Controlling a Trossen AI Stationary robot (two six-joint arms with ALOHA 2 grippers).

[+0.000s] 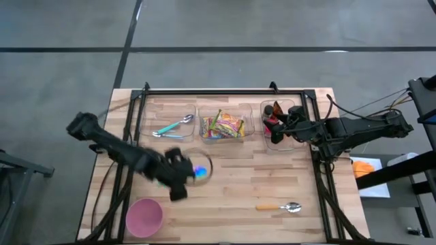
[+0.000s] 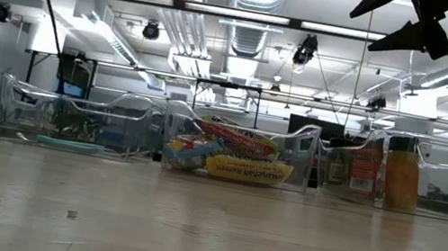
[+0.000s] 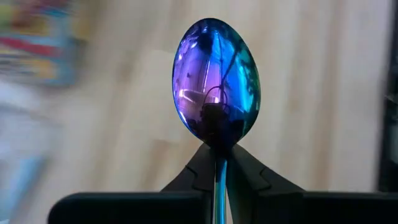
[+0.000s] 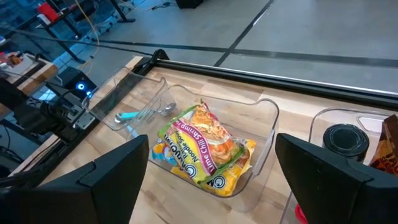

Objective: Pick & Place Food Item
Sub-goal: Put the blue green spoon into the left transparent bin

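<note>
Colourful noodle packets lie in the middle clear bin at the table's far side. My left gripper hangs over the table's middle left, shut on an iridescent blue-purple spoon. The spoon's bowl points toward the table's right. My right gripper hovers open over the right bin, with nothing between its fingers; in its wrist view the noodle packets lie ahead of it. My left gripper pinches the spoon's thin neck, just behind the bowl, between its two fingertips. The handle runs back between the fingers. The spoon is lifted clear of the table, its bowl sticking out beyond the fingertips.
A pink bowl stands near the front left edge. A wooden-handled spoon lies at the front right. The left bin holds a teal-handled utensil; the right bin holds bottles. A dark frame borders the table.
</note>
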